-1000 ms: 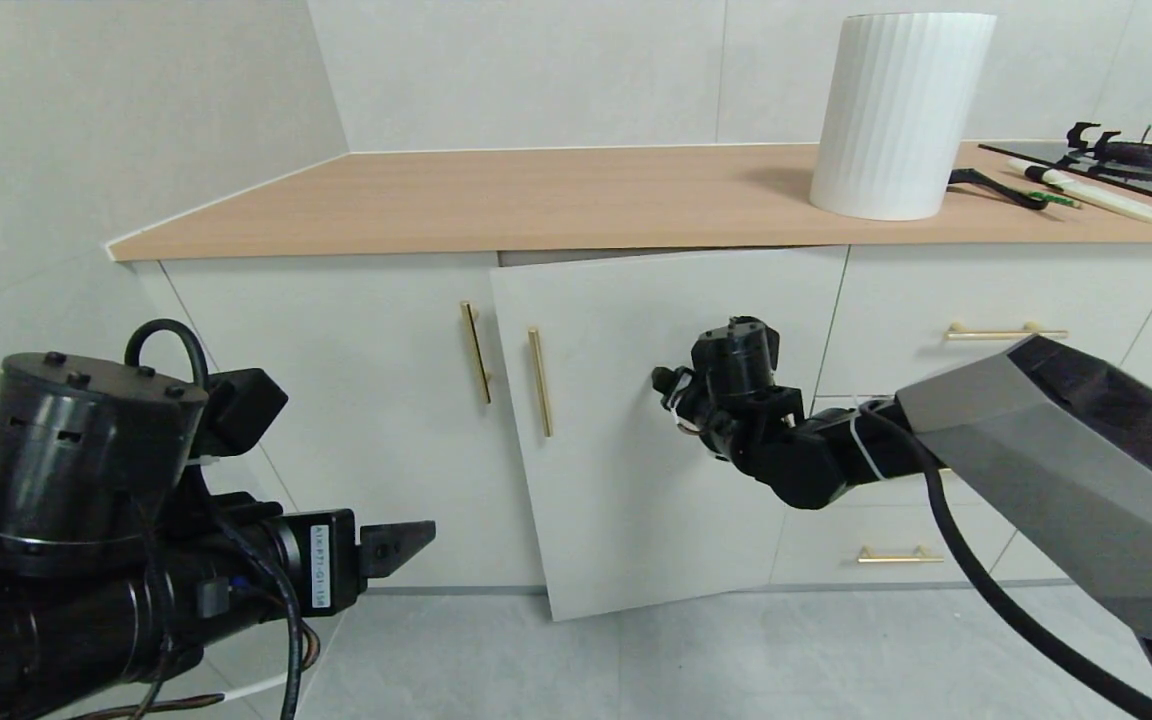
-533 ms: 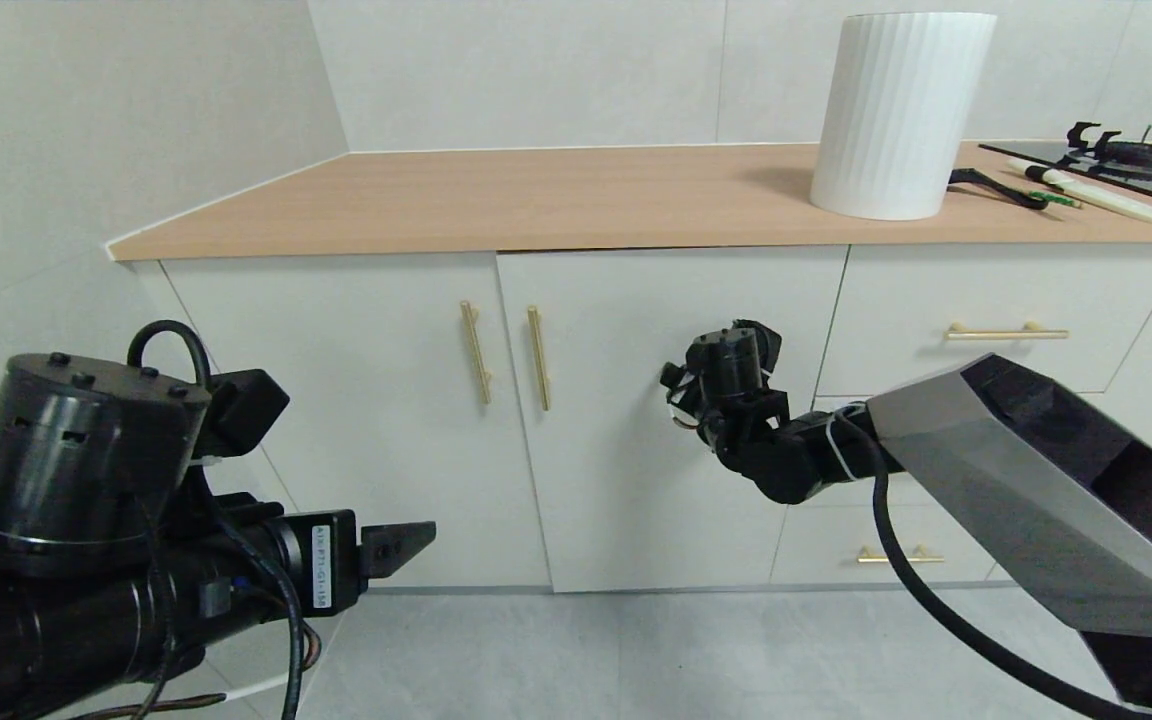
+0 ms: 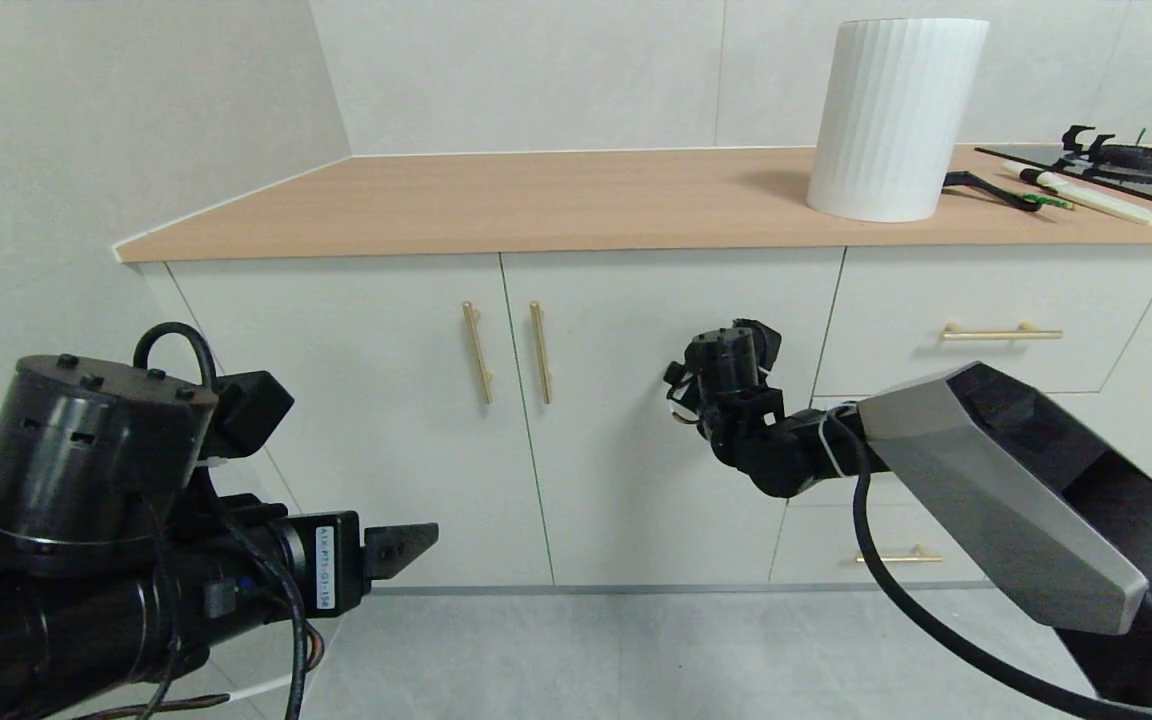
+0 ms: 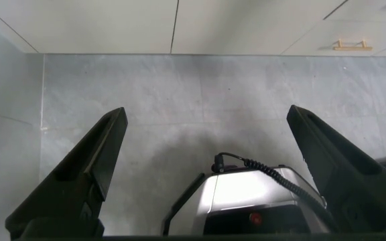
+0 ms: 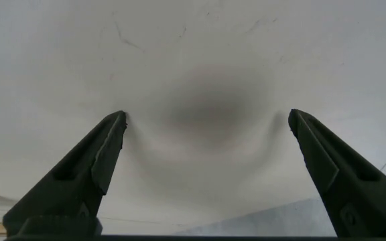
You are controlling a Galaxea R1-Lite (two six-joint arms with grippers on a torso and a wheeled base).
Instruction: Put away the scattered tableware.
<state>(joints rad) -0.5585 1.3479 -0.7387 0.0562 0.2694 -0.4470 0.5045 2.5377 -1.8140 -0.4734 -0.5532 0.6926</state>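
My right gripper [image 3: 674,386] rests against the white cabinet door [image 3: 636,470] under the wooden counter [image 3: 536,200]. The door stands flush with its neighbours. In the right wrist view the right gripper [image 5: 206,124] is open, its fingertips [image 5: 116,127] touching the door face, nothing between them. Low at the left, my left gripper [image 3: 401,545] hangs over the grey floor [image 4: 200,100], open and empty [image 4: 206,127]. On the counter at the far right lie a black utensil [image 3: 996,188] and a pale-handled knife [image 3: 1081,193].
A tall white ribbed container [image 3: 894,120] stands on the counter beside the utensils. A gas hob [image 3: 1136,158] is at the far right. Gold handles [image 3: 539,352] mark the doors and the drawers [image 3: 1001,332]. A tiled wall closes the left side.
The cabinet door, ajar a second ago, has swung shut with my right gripper moving in against it. The head camera shifted slightly. The left arm has kept still.
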